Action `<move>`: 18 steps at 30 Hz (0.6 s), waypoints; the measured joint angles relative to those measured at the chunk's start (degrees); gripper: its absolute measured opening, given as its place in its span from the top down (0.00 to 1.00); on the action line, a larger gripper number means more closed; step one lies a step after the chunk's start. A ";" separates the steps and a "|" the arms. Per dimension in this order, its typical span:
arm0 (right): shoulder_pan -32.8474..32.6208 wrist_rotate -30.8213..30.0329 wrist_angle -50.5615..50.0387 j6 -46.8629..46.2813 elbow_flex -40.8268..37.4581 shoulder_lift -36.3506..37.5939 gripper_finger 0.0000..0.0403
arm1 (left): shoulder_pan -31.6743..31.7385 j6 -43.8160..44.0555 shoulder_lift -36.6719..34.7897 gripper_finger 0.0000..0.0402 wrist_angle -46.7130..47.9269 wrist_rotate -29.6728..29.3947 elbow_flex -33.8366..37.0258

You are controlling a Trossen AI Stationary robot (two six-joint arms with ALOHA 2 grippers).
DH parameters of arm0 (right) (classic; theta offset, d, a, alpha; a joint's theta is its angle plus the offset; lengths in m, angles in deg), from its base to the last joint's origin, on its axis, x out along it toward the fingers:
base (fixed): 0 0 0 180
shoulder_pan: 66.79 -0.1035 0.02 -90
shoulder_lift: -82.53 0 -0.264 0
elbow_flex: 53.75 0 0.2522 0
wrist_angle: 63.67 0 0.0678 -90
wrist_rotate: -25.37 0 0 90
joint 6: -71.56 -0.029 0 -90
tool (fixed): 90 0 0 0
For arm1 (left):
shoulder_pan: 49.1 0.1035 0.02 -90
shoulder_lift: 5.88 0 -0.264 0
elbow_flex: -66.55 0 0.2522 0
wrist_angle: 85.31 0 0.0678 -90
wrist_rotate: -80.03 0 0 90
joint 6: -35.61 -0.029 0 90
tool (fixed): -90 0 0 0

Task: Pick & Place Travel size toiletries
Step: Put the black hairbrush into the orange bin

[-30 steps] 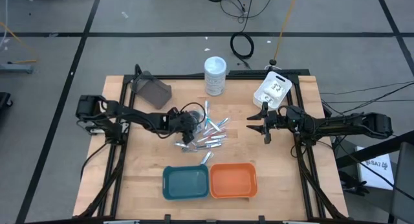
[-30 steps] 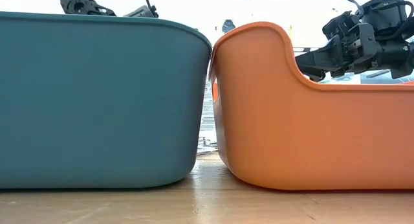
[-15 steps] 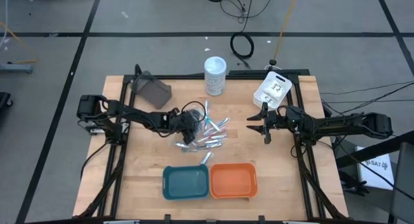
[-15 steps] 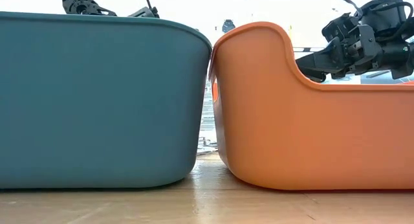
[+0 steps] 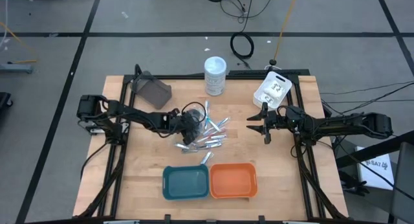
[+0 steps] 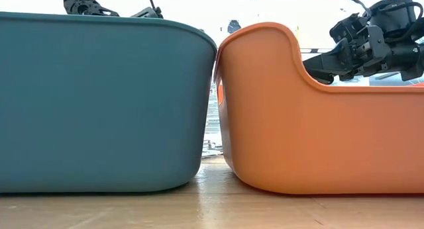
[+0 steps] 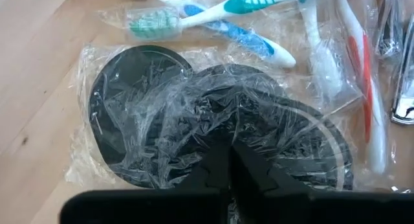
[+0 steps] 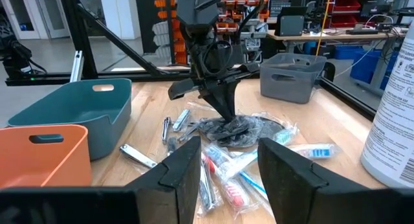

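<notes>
The wooden surface (image 5: 149,179) is carrying two trays at its near edge, one teal plastic tray (image 5: 185,182) and one orange plastic tray (image 5: 233,180), side by side. The left gripper (image 5: 189,125) is pinching its jaws closed on the clear-wrapped bundle of dark round discs (image 7: 213,140), two discs showing, at the left of the toiletry pile (image 5: 207,136); the trays lie nearward of it. The right gripper (image 5: 259,125) is waiting well right, jaws parted and empty. Four wrapped toothbrushes (image 7: 213,20) are lying just beyond.

The toiletries (image 5: 206,134) lie mid-bench (image 5: 145,179). Two trays (image 5: 209,180) sit side by side before them. A jar (image 5: 215,76) stands behind.
</notes>
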 joint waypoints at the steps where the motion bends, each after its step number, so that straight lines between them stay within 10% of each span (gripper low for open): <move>1: -0.02 0.00 -0.01 0.00 0.00 0.00 0.65 | -0.15 0.00 0.02 0.99 -0.43 -0.08 0.03; 18: 0.00 0.00 -0.44 -0.16 0.00 0.00 0.65 | -4.44 -10.89 -13.93 1.00 -5.24 -7.96 0.09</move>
